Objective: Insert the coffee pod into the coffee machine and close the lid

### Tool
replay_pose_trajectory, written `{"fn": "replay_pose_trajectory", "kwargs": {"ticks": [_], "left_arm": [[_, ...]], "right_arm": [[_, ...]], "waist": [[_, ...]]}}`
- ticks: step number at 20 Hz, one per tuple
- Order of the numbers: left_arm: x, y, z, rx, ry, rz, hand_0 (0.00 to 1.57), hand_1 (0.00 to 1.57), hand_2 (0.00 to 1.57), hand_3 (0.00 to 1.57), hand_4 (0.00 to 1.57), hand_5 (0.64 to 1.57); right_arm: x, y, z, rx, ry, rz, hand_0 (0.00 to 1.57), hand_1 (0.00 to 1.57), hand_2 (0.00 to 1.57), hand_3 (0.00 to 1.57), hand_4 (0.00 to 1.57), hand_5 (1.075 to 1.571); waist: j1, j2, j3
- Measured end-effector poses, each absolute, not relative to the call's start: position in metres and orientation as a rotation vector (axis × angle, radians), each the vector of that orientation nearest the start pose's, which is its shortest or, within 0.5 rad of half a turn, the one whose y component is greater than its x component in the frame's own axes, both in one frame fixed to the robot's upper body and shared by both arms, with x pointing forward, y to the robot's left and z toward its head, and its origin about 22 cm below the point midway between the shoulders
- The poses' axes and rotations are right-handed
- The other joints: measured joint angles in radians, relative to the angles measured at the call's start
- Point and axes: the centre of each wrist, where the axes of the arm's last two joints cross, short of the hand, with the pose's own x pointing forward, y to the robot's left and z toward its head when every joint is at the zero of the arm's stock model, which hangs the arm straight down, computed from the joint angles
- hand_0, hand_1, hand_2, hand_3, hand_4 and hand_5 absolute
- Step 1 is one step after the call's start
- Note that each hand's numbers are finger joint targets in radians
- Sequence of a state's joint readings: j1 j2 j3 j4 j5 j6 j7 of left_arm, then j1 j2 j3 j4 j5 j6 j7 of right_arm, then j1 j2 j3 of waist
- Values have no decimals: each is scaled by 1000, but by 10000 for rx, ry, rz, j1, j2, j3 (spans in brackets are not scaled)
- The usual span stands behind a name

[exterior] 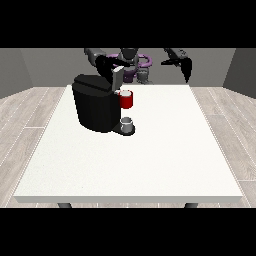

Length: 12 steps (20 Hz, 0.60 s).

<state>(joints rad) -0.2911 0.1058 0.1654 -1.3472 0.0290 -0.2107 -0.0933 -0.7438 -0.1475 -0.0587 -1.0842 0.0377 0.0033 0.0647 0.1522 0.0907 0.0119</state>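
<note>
A black coffee machine [95,107] stands on the white table's [150,160] far left part. Its grey lid [117,77] is tilted up above a red pod holder [127,101]. A pale rim shows at the holder's top; I cannot tell whether that is the coffee pod. A small grey cup [127,124] sits on the machine's drip tray. The hand at the view's left [103,63] is just behind and left of the raised lid, close to it. The hand at the view's right [185,66] hangs above the table's far edge, its fingers pointing down and holding nothing.
The robot's torso [131,62] is behind the table's far edge. The table edges run near the machine's left side and along the front.
</note>
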Motion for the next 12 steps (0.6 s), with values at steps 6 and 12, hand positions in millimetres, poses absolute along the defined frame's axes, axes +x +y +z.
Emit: {"fn": "replay_pose_trajectory", "kwargs": {"ticks": [6,12], "left_arm": [[308,259,23,-756,-17287,-1530,0,0,0,0,145,1571],[290,266,0,-659,-16902,-963,0,0,0,0,192,1571]], "right_arm": [[389,-160,108,659,-18082,3992,0,0,0,0,352,1571],[353,-149,56,2256,-17918,3609,0,0,0,0,157,1571]], "waist": [[-105,-316,-72],[-789,-1177,-109]]}}
